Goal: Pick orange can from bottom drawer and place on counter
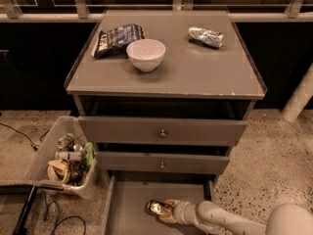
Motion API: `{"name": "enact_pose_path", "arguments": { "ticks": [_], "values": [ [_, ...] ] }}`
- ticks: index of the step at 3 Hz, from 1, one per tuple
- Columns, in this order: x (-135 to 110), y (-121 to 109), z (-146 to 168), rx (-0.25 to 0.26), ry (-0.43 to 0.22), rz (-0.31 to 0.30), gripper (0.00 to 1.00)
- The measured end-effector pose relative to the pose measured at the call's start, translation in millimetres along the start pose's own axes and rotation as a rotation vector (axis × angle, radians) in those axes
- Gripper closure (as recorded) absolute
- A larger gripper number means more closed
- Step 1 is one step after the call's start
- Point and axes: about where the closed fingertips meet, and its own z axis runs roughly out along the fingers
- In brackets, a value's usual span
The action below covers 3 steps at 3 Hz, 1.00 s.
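Camera view: the only view looks down on a grey cabinet. The bottom drawer (131, 199) is pulled out, and the orange can (155, 208) lies on its side on the flat drawer floor, near the middle. The claw (169, 211) is down inside this drawer, right against the can's right end. The pale arm (230, 222) reaches in from the lower right corner. The claw is shut, but I cannot tell whether it is pinching the can.

Above the open drawer are 2 closed drawer fronts, the upper front (122, 130) and the lower front (195, 162), each with 1 small round knob.

On the bench (195, 70) stands a white bowl (145, 54), left of centre. A dark blue snack bag (116, 38) lies just behind and left of the bowl. A crushed silver can (206, 36) lies on its side toward the far right corner, well apart from the bowl.

On the floor to the left of the cabinet sits a clear plastic bin (44, 153) holding cans and wrappers.
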Motion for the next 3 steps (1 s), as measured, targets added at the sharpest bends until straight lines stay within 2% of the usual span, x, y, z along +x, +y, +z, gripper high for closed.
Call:
{"name": "enact_pose_path", "arguments": {
  "ticks": [1,3],
  "values": [
    [-9.9,-8.1,-39.4,0.036,-0.042,-0.002,1.0],
    [-29.2,-21.5,-176.5,0.175,-0.158,-0.044,1.0]
  ]
}}
